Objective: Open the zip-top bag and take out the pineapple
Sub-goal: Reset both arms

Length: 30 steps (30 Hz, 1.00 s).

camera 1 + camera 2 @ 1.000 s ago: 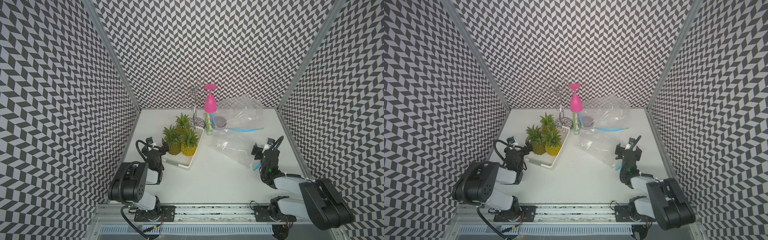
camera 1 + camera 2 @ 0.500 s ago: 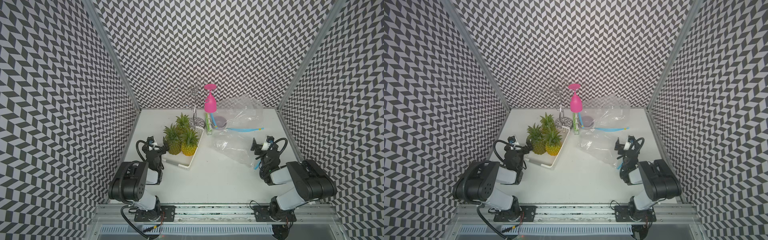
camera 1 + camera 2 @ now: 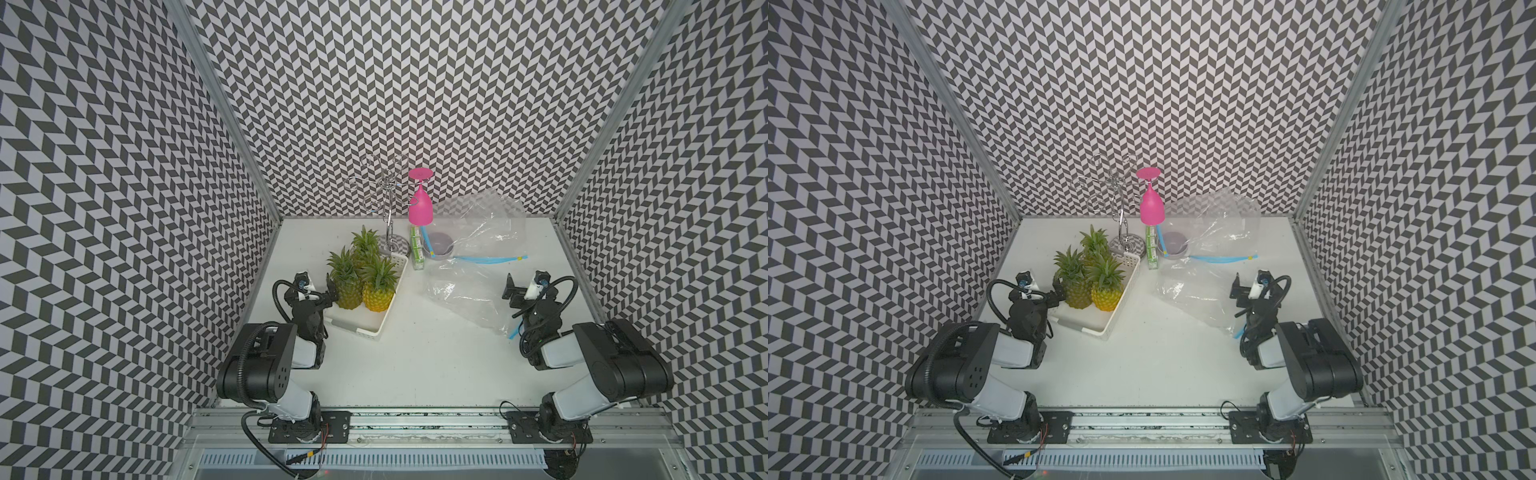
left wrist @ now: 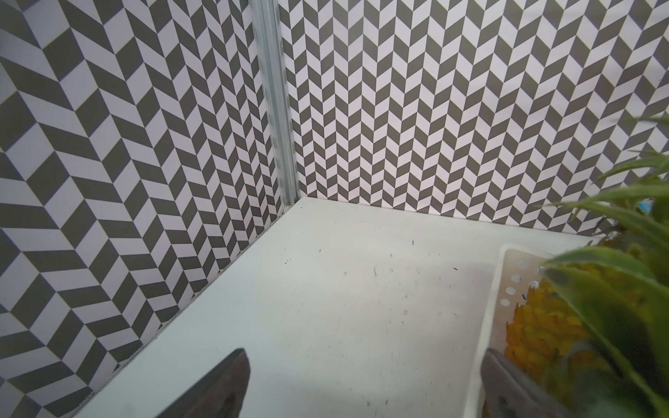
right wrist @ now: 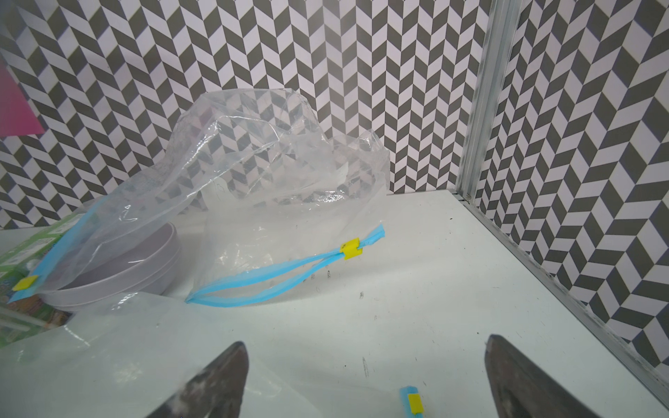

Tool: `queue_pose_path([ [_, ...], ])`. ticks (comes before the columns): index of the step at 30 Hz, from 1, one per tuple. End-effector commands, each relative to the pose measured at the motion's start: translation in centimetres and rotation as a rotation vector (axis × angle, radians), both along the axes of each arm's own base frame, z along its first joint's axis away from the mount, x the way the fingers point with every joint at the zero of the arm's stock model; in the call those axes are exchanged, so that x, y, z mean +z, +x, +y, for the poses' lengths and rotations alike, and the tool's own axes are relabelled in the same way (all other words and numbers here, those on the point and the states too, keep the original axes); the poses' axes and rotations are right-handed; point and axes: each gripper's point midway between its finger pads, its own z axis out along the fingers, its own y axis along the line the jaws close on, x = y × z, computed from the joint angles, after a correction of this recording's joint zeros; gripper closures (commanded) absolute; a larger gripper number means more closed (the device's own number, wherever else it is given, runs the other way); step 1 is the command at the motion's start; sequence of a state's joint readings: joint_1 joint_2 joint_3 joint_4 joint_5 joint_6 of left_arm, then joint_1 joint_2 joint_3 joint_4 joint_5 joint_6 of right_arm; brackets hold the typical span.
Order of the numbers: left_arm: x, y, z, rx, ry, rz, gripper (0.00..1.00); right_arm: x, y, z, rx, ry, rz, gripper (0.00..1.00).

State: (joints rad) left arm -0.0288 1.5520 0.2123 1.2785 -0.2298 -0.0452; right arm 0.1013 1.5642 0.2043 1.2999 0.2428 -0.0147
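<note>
White table (image 3: 415, 365), lightly scuffed; chevron walls (image 3: 415, 104) around; both arms' jaws spread, empty.

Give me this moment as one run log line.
left gripper: jaws open, empty | right gripper: jaws open, empty | pineapples: three upright in white basket | zip-top bag: lying on table, no pineapple inside
</note>
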Motion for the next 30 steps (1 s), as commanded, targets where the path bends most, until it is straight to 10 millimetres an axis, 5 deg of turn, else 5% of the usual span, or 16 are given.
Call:
queue_pose_path([
  [1, 1.0, 0.3, -0.5, -0.018, 0.005, -0.033, 0.0, 2.0, 0.2, 0.0, 0.005, 0.01, -0.082, 0.01],
  [4, 2.4, -2.9, -0.5, -0.031, 0.004, -0.143, 0.0, 2.6, -0.9, 0.1, 0.015, -0.001, -0.121, 0.01],
  [7, 4.1, -6.1, -1.0, -0.057, 0.02, -0.265, 0.0, 4.0, -4.8, 0.7, 0.067, -0.017, -0.23, 0.01],
  [10, 3.3, -3.8, -1.4, -0.065, 0.039, -0.201, 0.0, 4.2, -4.4, 0.3, 0.041, -0.01, -0.247, 0.01],
  [14, 1.0, -0.1, 0.0, -0.026, -0.029, -0.039, 0.0, 1.5, 1.3, -0.5, -0.031, 0.024, -0.023, 0.01],
  [18, 1.2, -0.2, -0.4, -0.04, -0.008, -0.059, 0.0, 2.9, 0.7, -0.6, -0.007, 0.03, -0.118, 0.01],
  [30, 1.0, 0.5, -0.6, -0.039, 0.003, -0.036, 0.0, 2.4, 0.6, -0.6, -0.011, 0.032, -0.093, 0.01],
])
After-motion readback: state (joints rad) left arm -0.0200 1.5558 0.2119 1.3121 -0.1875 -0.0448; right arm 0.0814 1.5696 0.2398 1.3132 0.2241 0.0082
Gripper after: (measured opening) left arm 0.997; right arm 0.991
